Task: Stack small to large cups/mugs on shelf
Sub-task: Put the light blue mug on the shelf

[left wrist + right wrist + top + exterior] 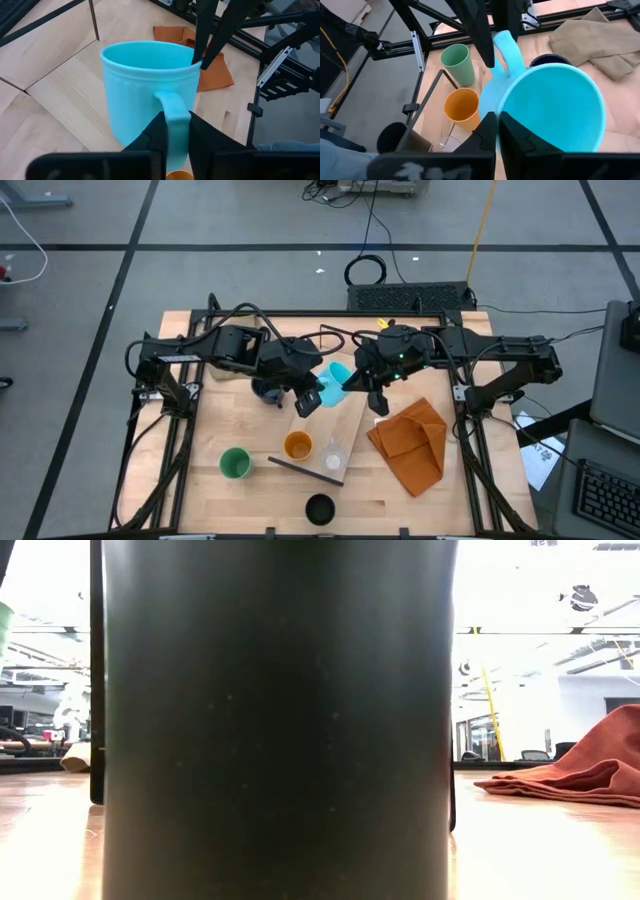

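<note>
Light-blue mug (150, 95) over the wooden shelf (335, 425): left gripper (175, 131) clamped on its handle (175, 112), right gripper (496, 131) pinching its rim.

Smooth matt light-blue mug (145, 85), light-wood shelf (335, 425)

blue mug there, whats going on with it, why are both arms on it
Both arms grip the light-blue mug over the back end of the wooden shelf. The left gripper is shut on its handle, and the right gripper pinches its rim. The orange cup and clear cup stand on the shelf's near end. The green cup and black cup wait on the table.
</note>
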`<state>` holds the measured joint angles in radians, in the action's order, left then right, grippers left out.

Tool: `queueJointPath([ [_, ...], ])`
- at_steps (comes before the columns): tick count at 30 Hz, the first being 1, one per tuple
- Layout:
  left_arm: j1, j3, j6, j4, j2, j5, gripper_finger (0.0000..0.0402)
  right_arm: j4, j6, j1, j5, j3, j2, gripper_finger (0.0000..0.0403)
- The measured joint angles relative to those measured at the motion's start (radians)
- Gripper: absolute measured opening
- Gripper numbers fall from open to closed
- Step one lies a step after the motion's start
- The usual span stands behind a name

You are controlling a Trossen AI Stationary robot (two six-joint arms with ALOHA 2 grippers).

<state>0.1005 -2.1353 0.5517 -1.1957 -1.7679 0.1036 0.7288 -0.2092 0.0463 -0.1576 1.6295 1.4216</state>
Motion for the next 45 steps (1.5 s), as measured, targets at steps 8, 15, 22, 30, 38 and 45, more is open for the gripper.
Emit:
queueJointPath([
  [8, 0.001, 0.000, -0.030, 0.004, 0.000, 0.004, 0.0045, 0.001, -0.004, 0.000, -0.001, 0.000, 0.000, 0.0000],
  [15, 0.008, 0.000, -0.049, -0.023, 0.000, 0.075, 0.0045, 0.016, 0.010, -0.027, 0.002, -0.001, -0.020, 0.0000],
  [22, 0.022, -0.002, -0.040, -0.038, 0.000, 0.173, 0.0045, 0.051, 0.013, -0.073, 0.003, -0.001, -0.059, 0.0000],
  [30, 0.072, 0.008, 0.057, -0.218, 0.002, 0.310, 0.0045, 0.123, 0.011, -0.090, 0.008, -0.001, -0.121, 0.0002],
  [38, 0.133, 0.007, 0.142, -0.169, 0.002, 0.372, 0.0045, 0.132, 0.015, -0.115, 0.053, 0.000, -0.173, 0.0001],
  [45, 0.185, 0.007, 0.252, -0.193, 0.002, 0.553, 0.0045, 0.142, 0.023, -0.140, 0.109, 0.000, -0.225, 0.0001],
])
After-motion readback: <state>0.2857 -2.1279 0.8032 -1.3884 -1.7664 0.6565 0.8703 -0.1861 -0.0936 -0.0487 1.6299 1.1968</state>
